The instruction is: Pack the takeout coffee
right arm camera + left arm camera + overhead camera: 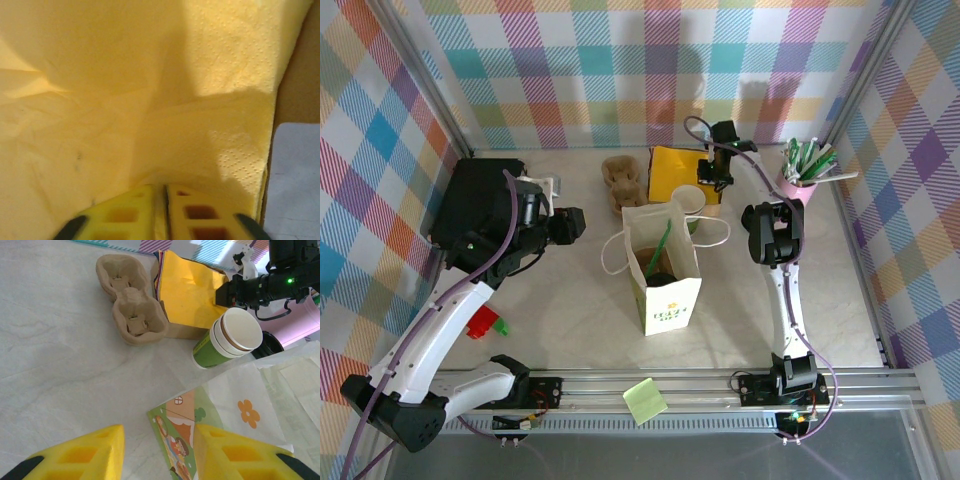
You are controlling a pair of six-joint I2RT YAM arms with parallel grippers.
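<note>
Takeout coffee (688, 198) stands upright on the surface (570, 310), out of the bag and with no lid on its open white mouth. It is just behind the paper bag (661, 268), close against the front edge of the yellow napkin (676, 168) stack. In the left wrist view the green band round the lower part of the coffee (227, 340) is plain, and a doubled rim shows at the top. A dark round lid (271, 342) lies inside the paper bag.

Paper bag stands open in mid-surface, handles flopped to either side, a green straw (663, 243) leaning inside.

Left pincer (570, 222) hangs left of the bag, apart from it. From its own camera the left pincer (157, 455) is partly open, nothing between the yellow fingers (85, 455). The bag's printed corner (175, 435) lies below the gap.

Right pincer (718, 183) is down on the napkin stack, right of the coffee and not touching it. Its wrist view shows the right pincer (165, 207) pressed nearly together, over the yellow napkin (150, 90) (only a thin seam is left between the fingers).

Moulded cardboard cup carrier (623, 182) lies left of the napkins. Pink cup (800, 185) of straws stands at far right, well apart from the bag.
</note>
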